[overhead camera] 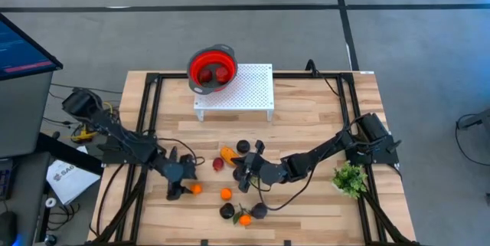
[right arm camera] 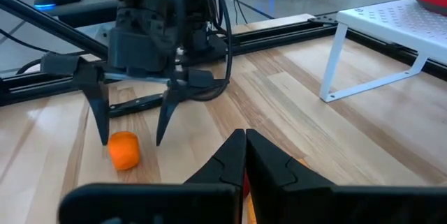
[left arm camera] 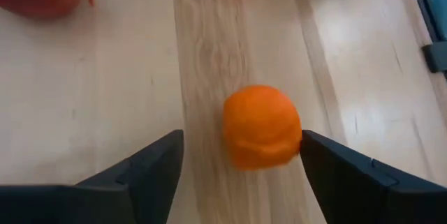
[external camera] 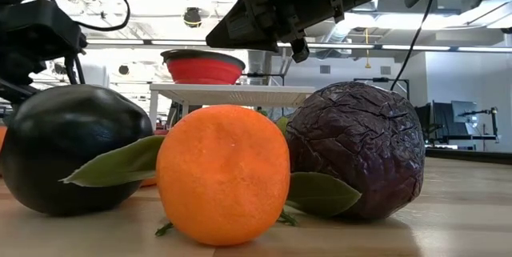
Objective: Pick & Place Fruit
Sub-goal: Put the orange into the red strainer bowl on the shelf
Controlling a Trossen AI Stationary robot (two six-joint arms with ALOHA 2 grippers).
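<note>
A small orange ball [left arm camera: 262,126] lies on the wooden table [overhead camera: 321,116]. My left gripper [left arm camera: 241,147] is low over it at the near left, open, one finger on each side; the right wrist view shows this gripper [right arm camera: 131,137] and the ball [right arm camera: 123,149] too. My right gripper [right arm camera: 245,140] hangs shut above the table's middle [overhead camera: 240,173], beside a red fruit [overhead camera: 218,164] and an oblong orange-yellow piece [overhead camera: 228,154]. More fruit rests on the table: two dark ones [overhead camera: 243,146], an orange ball [overhead camera: 226,193], and a near cluster of black [external camera: 72,157], orange [external camera: 222,173] and purple [external camera: 356,149]. My left gripper's fingers slant down from the table's left side and stand on either side of the small orange ball, which rests on the table. One finger [left arm camera: 314,154] stands right beside the ball's side [left arm camera: 297,130]; I cannot tell whether it touches.
A red bowl with a grey rim [overhead camera: 212,67] sits on a white perforated stand [overhead camera: 245,89] at the far middle, with red pieces in it. A green leafy sprig [overhead camera: 349,177] lies at the right. Black frame rails [overhead camera: 149,116] run along the table's sides.
</note>
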